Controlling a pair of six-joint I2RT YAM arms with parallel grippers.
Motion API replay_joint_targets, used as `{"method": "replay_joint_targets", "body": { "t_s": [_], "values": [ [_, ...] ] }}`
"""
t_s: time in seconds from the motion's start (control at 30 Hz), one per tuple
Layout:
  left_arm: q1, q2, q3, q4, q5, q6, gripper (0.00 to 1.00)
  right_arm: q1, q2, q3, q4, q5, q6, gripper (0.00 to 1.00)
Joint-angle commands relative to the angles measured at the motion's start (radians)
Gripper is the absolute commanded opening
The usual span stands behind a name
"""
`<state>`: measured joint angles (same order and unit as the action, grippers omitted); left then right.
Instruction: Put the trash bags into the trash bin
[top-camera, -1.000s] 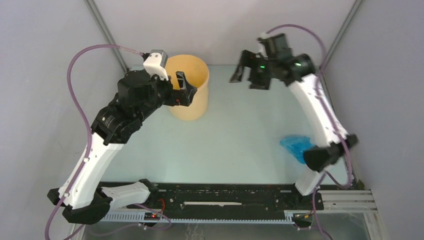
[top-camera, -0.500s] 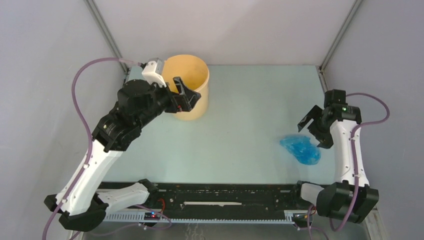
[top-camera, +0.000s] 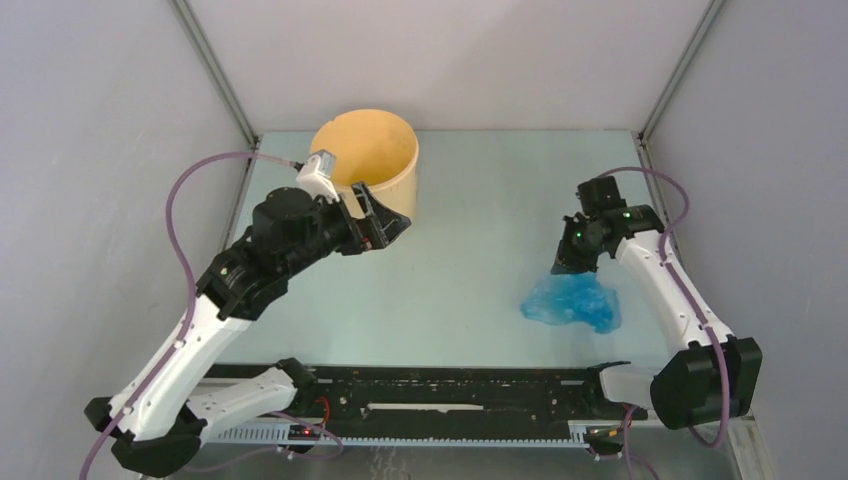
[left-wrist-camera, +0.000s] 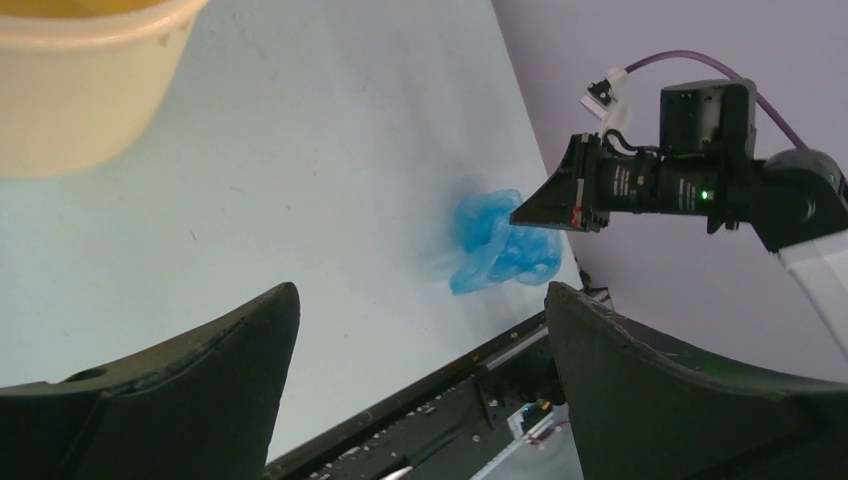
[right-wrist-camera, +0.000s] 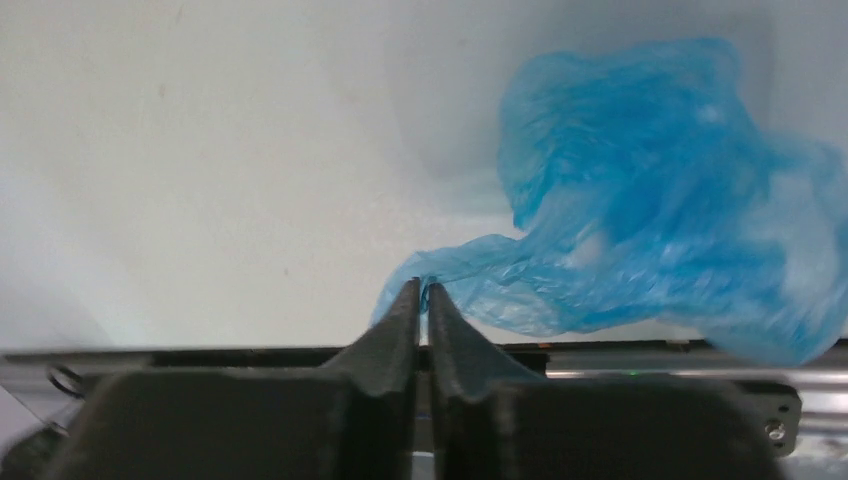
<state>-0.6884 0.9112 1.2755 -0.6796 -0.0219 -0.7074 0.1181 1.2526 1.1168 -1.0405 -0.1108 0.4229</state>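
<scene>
The right hand (right-wrist-camera: 421, 292) pinches an edge of the bag (right-wrist-camera: 650, 220) so it can be lifted; the left hand (top-camera: 380, 215) hovers wide beside the bin (top-camera: 370, 150), likely to steady it.

Trash bag (top-camera: 570, 303): translucent light blue, whitish glints on wrinkles (deeper blue in the folds). Trash bin (top-camera: 402, 180): pale cream-tan outside, deeper orange-yellow inside. Tabletop (top-camera: 480, 230) pale mint; right end effector (right-wrist-camera: 421, 290) black; cable (left-wrist-camera: 700, 56) purple.
</scene>
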Motion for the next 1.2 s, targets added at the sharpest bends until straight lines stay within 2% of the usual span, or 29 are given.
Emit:
{"method": "replay_joint_targets", "body": {
  "t_s": [0.0,0.1,0.2,0.3,0.43,0.5,0.57,0.63,0.8,0.9,0.97,1.07,1.17],
  "values": [
    [-0.026,0.044,-0.009,0.017,0.002,-0.105,0.96,0.096,-0.039,-0.002,0.059,-0.076,-0.060,0.00],
    [-0.057,0.036,-0.020,0.017,-0.041,-0.113,0.96,0.203,-0.051,0.000,0.146,-0.338,-0.099,0.00],
    [-0.059,0.021,-0.037,0.015,-0.064,-0.132,0.96,0.278,-0.085,0.008,0.229,-0.616,-0.047,0.00],
    [-0.060,0.013,-0.036,0.016,-0.078,-0.143,0.96,0.350,-0.133,0.008,0.312,-0.768,-0.014,0.00],
    [-0.061,0.012,-0.042,0.021,-0.086,-0.164,0.96,0.367,-0.151,-0.020,0.173,-0.635,-0.086,0.00],
    [-0.063,0.008,-0.056,0.025,-0.083,-0.177,0.96,0.353,-0.147,-0.057,0.071,-0.506,-0.111,0.00],
    [-0.066,0.007,-0.078,0.032,-0.078,-0.193,0.96,0.313,-0.135,-0.105,0.004,-0.364,-0.113,0.00],
    [-0.068,0.019,-0.101,0.046,-0.055,-0.200,0.96,0.264,-0.138,-0.137,-0.013,-0.304,-0.109,0.00],
    [-0.097,0.125,-0.111,0.047,0.014,-0.177,0.96,0.250,-0.176,-0.142,-0.001,-0.339,-0.064,0.00],
    [-0.135,0.200,-0.111,0.036,0.038,-0.140,0.96,0.226,-0.184,-0.142,-0.044,-0.226,-0.047,0.00],
    [-0.144,0.237,-0.120,0.035,0.040,-0.132,0.95,0.168,-0.212,-0.138,-0.042,-0.201,-0.042,0.00],
    [-0.153,0.271,-0.135,0.064,0.057,-0.132,0.94,0.037,-0.249,-0.104,0.001,-0.289,-0.063,0.00],
    [-0.156,0.289,-0.136,0.086,0.068,-0.121,0.93,0.010,-0.200,-0.056,0.085,-0.438,-0.092,0.00]
  ]
}}
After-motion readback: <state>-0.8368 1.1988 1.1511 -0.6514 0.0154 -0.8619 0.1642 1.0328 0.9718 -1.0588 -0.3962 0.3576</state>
